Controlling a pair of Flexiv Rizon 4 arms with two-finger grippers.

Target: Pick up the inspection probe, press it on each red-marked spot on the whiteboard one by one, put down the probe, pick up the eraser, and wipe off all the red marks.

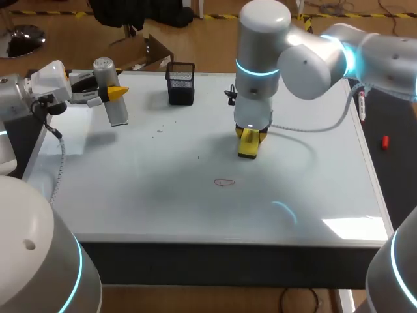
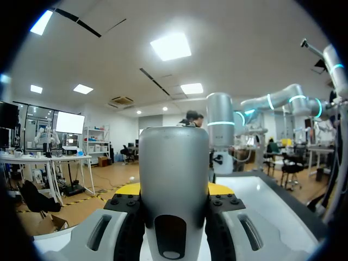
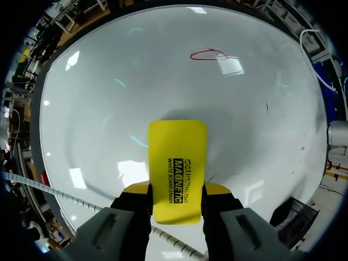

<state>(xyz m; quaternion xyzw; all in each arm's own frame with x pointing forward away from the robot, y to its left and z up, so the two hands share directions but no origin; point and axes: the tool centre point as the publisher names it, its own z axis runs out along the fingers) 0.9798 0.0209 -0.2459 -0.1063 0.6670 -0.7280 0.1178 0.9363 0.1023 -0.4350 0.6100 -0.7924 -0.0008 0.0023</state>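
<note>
Head view, basket: a black mesh basket [image 1: 180, 83] stands on the whiteboard [image 1: 163, 195] close to its back edge. I cannot tell what is in it.
Head view, left arm: the left end effector [image 1: 115, 93] is up over the back left corner of the whiteboard. It grips the grey probe [image 1: 118, 112], which hangs tilted.
Head view, right arm: the right end effector [image 1: 249, 145] points down near the middle of the whiteboard and grips the yellow eraser [image 1: 248, 149].
Head view, mark: 1 red mark [image 1: 224, 183] sits in front of the eraser, nearer the front edge.
Head view, room: bare whiteboard lies between eraser and mark. Both are well away from the side edges. The table [image 1: 394, 176] shows as a dark strip past the right edge.
Left wrist view: 2 black fingers [image 2: 129, 220] press the probe from both sides.
Right wrist view, grip: 2 fingers [image 3: 220, 204] clamp the eraser between them.
Right wrist view, room: the red mark is far ahead of the eraser, with bare whiteboard between them. The basket is off to one side of the end effector.
</note>
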